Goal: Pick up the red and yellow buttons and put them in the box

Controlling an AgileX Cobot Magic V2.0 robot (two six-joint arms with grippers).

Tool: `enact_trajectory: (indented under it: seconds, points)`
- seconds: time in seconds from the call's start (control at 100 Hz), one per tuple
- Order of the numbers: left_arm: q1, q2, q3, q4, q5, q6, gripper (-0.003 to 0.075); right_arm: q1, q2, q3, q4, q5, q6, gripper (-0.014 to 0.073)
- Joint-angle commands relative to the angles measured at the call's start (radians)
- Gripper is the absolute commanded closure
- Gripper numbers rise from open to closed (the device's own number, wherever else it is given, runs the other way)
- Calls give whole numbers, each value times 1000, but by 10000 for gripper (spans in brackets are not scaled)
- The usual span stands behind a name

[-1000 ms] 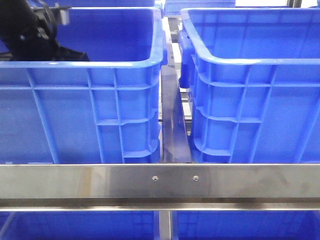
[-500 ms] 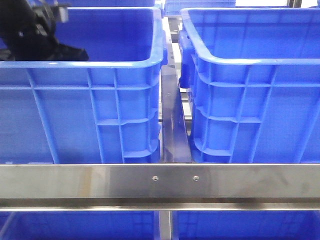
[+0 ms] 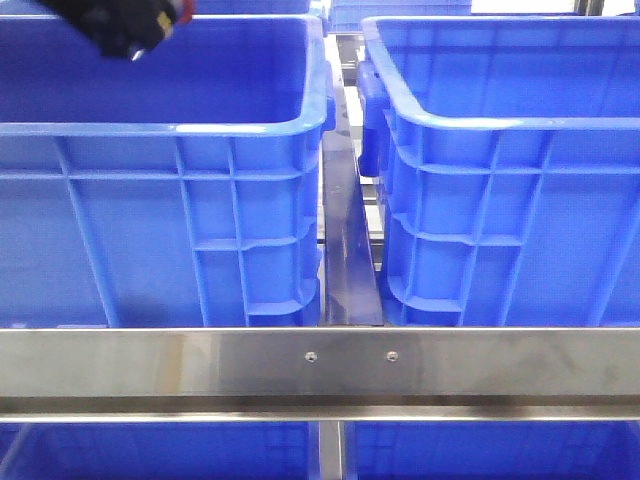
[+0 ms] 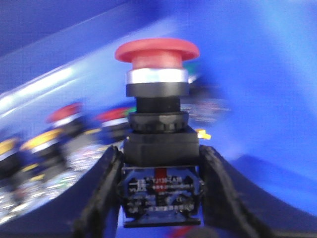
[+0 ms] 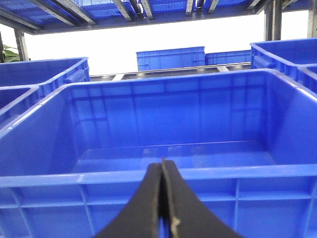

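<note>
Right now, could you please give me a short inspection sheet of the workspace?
Surface: steel rail across the front; no tabletop in view.
Job's things: red button clamped by its black body; more red and yellow buttons blurred in the crate behind.
Clutter: nothing seen.
Grippers: left gripper shut on the button; right gripper shut, empty, facing an empty crate.
Cables: nothing seen.
Surroundings: more blue crates, overhead racking.
</note>
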State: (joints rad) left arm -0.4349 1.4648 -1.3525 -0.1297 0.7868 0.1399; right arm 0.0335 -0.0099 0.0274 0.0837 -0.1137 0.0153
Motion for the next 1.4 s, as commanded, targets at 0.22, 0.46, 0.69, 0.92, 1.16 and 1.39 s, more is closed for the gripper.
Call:
enact_trajectory:
  seconds: [0.22, 0.46, 0.69, 0.92, 1.16, 1.39]
  points:
    - [-278, -157, -29, -15, -26, 29, 739, -6, -26, -20, 0, -93, -3, 662]
    - [-393, -158, -29, -15, -26, 30, 739, -6, -26, -61, 18, -78, -2, 662]
    - [-398, -158, -29, -15, -26, 30, 739, -6, 17, -336, 48, 269, -2, 662]
    - [-398, -158, -29, -15, -33, 30, 739, -6, 269, -695, 143, 681, -2, 662]
    - [-398, -158, -29, -15, -33, 30, 739, -6, 479, -840, 286, 810, -2, 662]
    - [-398, -158, -29, -15, -33, 30, 739, -6, 574, -839, 391, 834, -3, 547]
